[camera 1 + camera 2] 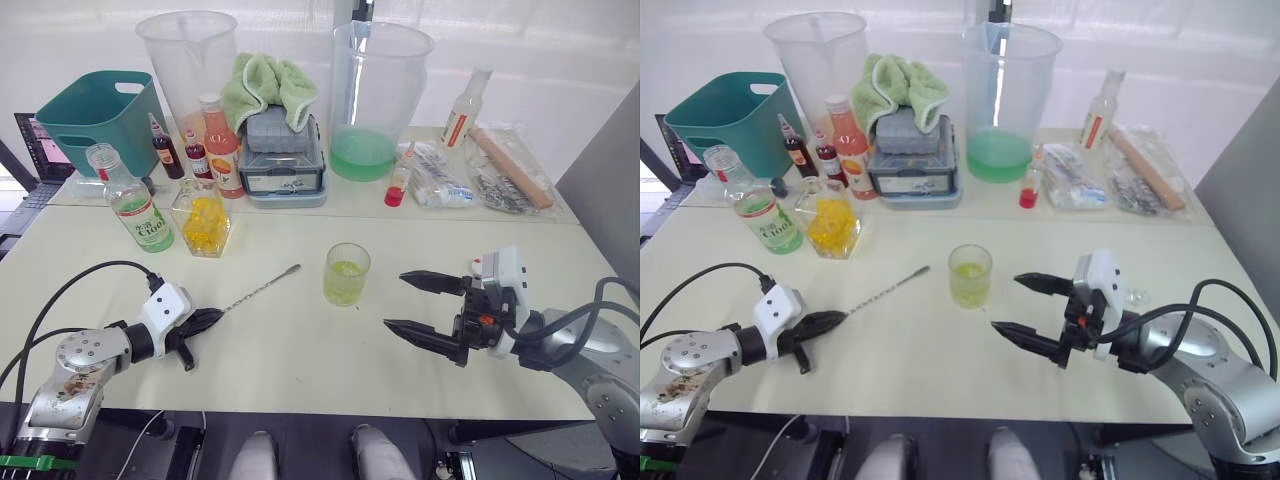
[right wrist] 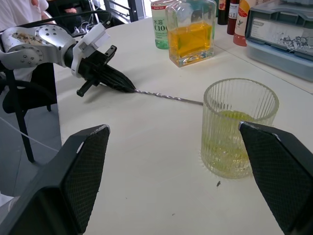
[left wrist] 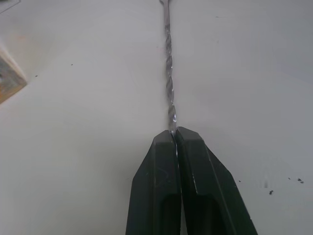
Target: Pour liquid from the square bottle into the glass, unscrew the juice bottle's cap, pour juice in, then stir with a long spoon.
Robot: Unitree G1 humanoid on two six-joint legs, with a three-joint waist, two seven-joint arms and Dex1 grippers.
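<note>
The long spoon handle end is hidden between the left gripper fingers; its bowl is cut off ahead.

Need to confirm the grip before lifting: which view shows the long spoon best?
The left wrist view: the left tool is shut on the spoon, whose twisted shaft runs away over the table. The eye views show it whole but thin, lying flat and aimed toward the glass. The right wrist view shows it sideways, partly behind the glass.

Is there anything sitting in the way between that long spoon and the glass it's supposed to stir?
Nothing visible. The left gripper is shut on the long spoon, which lies on the table pointing toward the glass. Bare tabletop separates its tip from the glass.
</note>
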